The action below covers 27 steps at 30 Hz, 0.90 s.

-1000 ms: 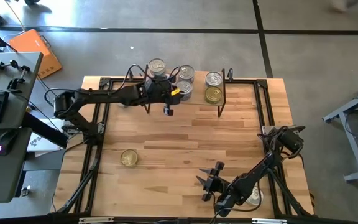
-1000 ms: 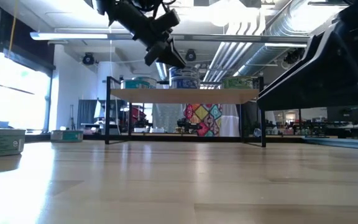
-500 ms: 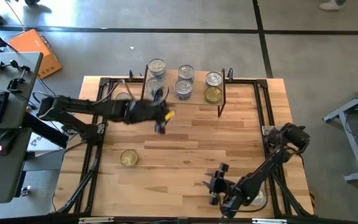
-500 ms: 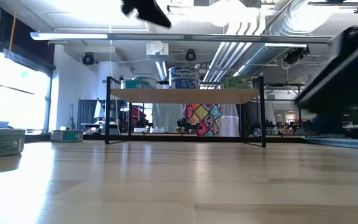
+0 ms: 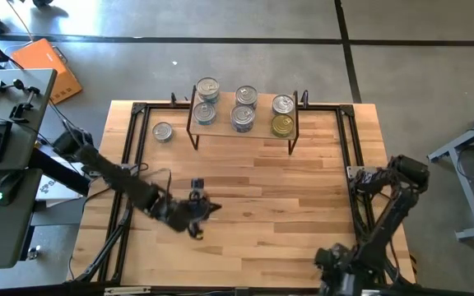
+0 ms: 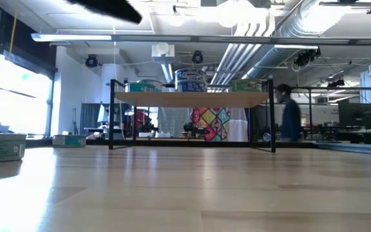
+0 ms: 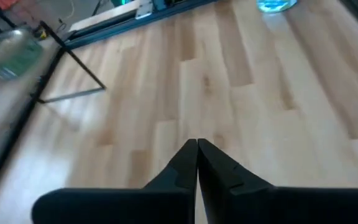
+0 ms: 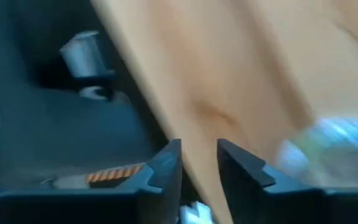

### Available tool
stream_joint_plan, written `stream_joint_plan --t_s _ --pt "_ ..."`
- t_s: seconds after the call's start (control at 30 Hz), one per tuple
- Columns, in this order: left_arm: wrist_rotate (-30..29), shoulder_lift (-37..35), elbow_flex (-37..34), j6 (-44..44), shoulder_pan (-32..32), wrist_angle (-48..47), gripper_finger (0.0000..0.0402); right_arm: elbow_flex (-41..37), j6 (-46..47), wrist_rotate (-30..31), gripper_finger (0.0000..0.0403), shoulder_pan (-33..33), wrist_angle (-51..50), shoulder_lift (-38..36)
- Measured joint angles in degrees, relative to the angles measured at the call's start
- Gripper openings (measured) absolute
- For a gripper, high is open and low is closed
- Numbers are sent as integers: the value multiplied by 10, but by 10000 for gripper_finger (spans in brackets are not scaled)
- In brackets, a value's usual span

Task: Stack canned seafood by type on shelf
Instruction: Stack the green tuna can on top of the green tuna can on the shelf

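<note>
1. the left gripper (image 7: pixel 196 163) has its two fingers (image 7: pixel 179 168) pressed tip to tip, with nothing between them; it hangs over bare wood.
2. in the high view the left gripper (image 5: pixel 197 205) sits over the table (image 5: pixel 245 197) at about 8 o'clock from the table's middle, its arm reaching in from the 9 o'clock edge.
3. the right gripper (image 8: pixel 199 163) shows a narrow gap between its fingers (image 8: pixel 166 165), and nothing is seen held there; a blurred can (image 8: pixel 334 146) lies near it by the table's edge.
4. the right gripper (image 5: pixel 333 261) is down at the 5 o'clock corner of the table, its arm folded along the 3 o'clock side.
5. the shelf (image 5: pixel 243 123) stands at 12 o'clock, carrying six cans: five silver-topped cans (image 5: pixel 243 97) and one gold-topped can (image 5: pixel 282 125) at its 3 o'clock end.
6. a lone silver can (image 5: pixel 162 131) rests on the table just beside the shelf, on its 9 o'clock side.
7. in the low view the shelf (image 6: pixel 192 98) shows cans on top, and two tins (image 6: pixel 2 147) sit on the table's far left.
</note>
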Motion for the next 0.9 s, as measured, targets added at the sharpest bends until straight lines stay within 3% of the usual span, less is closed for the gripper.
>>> stream_joint_plan --t_s 0.13,0.3,0.53,0.8,0.9 --pt "-44 29 -49 -38 -50 88 2 0 117 2 47 37 -88 1" --pt "-106 56 -67 -95 -80 124 2 0 144 4 5 53 -117 1" --pt "-130 65 -67 -91 -75 129 3 0 116 -5 8 53 -100 -19" --pt "-130 66 -67 -90 -63 136 3 0 179 -51 1 51 -263 -38" --pt "-129 66 -67 -90 -59 136 3 0 168 -46 0 44 -265 -31"
